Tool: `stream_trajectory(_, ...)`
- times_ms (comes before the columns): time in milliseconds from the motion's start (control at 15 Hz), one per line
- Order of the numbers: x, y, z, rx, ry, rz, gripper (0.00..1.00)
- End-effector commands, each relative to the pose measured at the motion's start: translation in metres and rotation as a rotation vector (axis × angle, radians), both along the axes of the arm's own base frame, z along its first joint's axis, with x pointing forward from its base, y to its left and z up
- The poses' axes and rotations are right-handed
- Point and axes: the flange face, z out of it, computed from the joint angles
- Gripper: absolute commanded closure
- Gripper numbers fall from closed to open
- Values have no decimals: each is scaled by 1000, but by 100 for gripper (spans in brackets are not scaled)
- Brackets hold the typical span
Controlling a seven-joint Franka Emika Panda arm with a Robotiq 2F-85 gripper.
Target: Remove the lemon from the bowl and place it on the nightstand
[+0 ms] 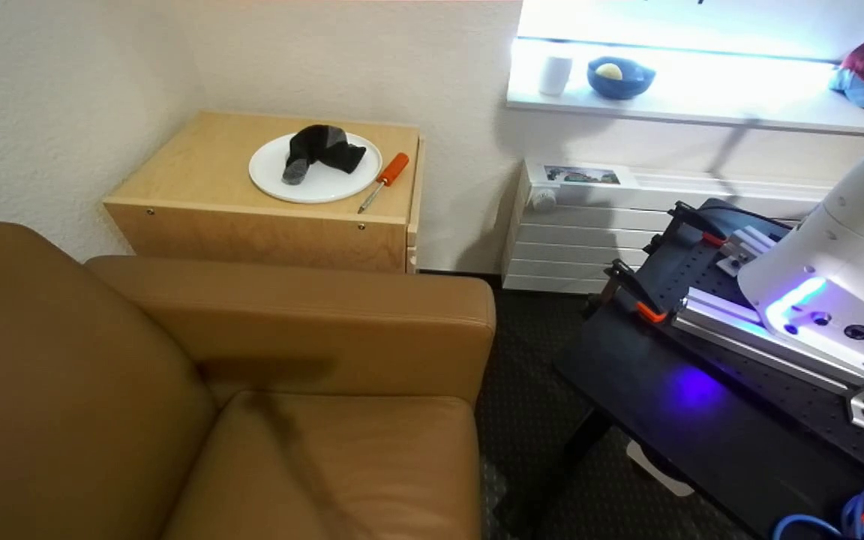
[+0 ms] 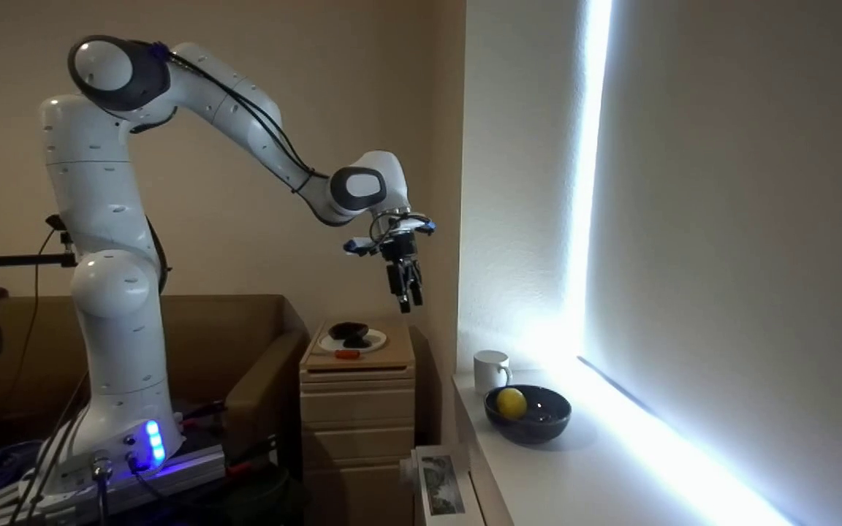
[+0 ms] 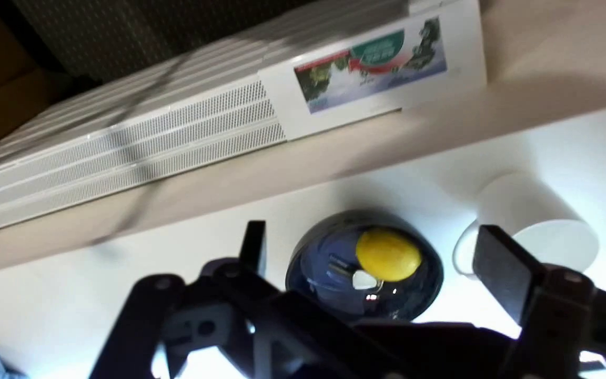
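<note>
Windowsill [image 2: 574, 486] bowl [image 2: 536, 434] holds the lemon [image 2: 511, 403] below parted jaws.

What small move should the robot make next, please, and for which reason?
Probably a slow lowering of the open hand toward the lemon: in the wrist view, the spread fingers frame the lemon, which lies in the bowl below, not yet gripped.

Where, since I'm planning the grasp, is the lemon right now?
In the wrist view, the lemon lies right of centre inside the dark blue bowl on the white sill, on the side nearer the white mug.
</note>
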Motion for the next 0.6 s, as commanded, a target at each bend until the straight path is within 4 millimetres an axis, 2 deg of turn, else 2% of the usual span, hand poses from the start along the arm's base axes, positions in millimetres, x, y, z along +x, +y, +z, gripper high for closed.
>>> stream_trajectory(0,28,-81,-20,-188,-23,-26,0)
stream_trajectory(133,46,-124,-27,-258,-83,-120,0)
stream_trajectory(200,56,-139,-38,-231,-101,-200,0)
stream_trajectory(267,68,-143,-51,-170,-84,-260,0)
stream_trajectory(400,82,-137,-57,-61,-54,-342,0)
stream_trajectory(467,59,-141,-52,-119,-84,-293,0)
stream_trajectory(533,70,-140,-60,-91,-70,-317,0)
